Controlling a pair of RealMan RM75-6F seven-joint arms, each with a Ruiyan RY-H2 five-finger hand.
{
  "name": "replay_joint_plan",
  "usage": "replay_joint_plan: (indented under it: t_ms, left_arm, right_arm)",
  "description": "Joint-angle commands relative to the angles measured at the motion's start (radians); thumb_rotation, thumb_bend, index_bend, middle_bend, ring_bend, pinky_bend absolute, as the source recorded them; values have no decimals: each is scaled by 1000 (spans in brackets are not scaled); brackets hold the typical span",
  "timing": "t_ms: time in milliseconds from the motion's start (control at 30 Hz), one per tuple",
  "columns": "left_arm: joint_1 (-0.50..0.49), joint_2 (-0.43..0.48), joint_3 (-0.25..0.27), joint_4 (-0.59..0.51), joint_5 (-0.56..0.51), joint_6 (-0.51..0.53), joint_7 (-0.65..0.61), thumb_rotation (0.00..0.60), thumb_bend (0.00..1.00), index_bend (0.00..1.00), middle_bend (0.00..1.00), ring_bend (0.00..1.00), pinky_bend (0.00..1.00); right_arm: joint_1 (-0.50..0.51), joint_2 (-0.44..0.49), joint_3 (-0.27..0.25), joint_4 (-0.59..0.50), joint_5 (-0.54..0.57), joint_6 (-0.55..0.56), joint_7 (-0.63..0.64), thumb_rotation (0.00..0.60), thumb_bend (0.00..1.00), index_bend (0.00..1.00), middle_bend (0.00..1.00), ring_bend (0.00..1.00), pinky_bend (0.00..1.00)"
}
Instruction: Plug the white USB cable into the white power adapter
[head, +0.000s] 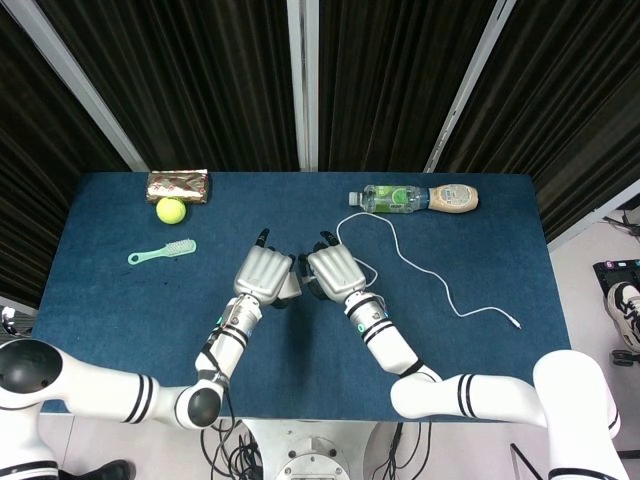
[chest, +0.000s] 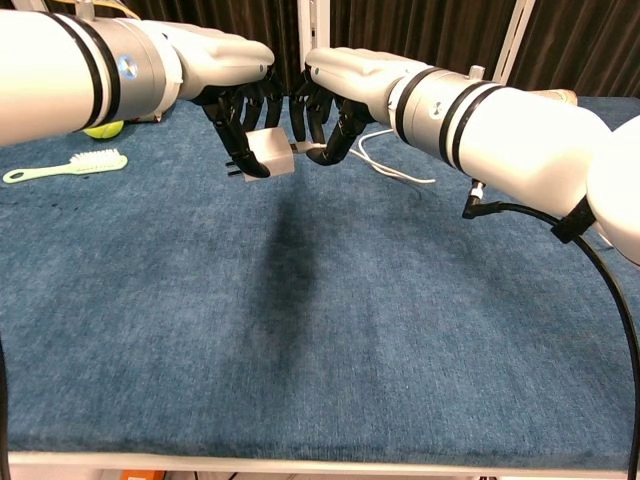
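My left hand (head: 262, 273) (chest: 236, 108) holds the white power adapter (chest: 268, 151) (head: 290, 287) above the blue table, its prongs pointing left. My right hand (head: 333, 271) (chest: 330, 108) pinches the plug end of the white USB cable (chest: 312, 147) close to the adapter's right face. Whether the plug sits inside the port is hidden by the fingers. The rest of the cable (head: 420, 268) trails across the table to its small far connector (head: 516, 324) at the right.
A clear drink bottle (head: 412, 198) lies at the back right. At the back left lie a yellow tennis ball (head: 171, 210), a foil snack packet (head: 178, 184) and a green brush (head: 162, 252). The blue table (head: 120, 310) spreads in front of the hands.
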Motion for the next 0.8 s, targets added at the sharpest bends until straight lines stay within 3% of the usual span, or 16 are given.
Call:
replay_joint_plan:
  t_ms: [33, 567, 700, 800]
  left_arm:
    - [1, -1, 0, 3, -2, -1, -1, 495, 194, 502, 494, 371, 54]
    - [6, -8, -5, 9, 4, -2, -8, 494, 194, 502, 494, 371, 56]
    - [10, -4, -3, 7, 9, -6, -13, 495, 194, 502, 493, 371, 56]
    - [16, 4, 1, 1, 18, -7, -19, 493, 194, 502, 493, 371, 56]
  right_arm:
    - [0, 0, 0, 0, 1, 1, 1, 600, 517, 674, 524, 304, 117]
    - [2, -15, -1, 4, 2, 3, 10, 600, 516, 673, 520, 304, 112]
    - [0, -11, -6, 4, 1, 4, 7, 600, 406, 636, 498, 303, 84]
    - [-4, -3, -8, -1, 7, 2, 6, 600, 293, 499, 447, 282, 62]
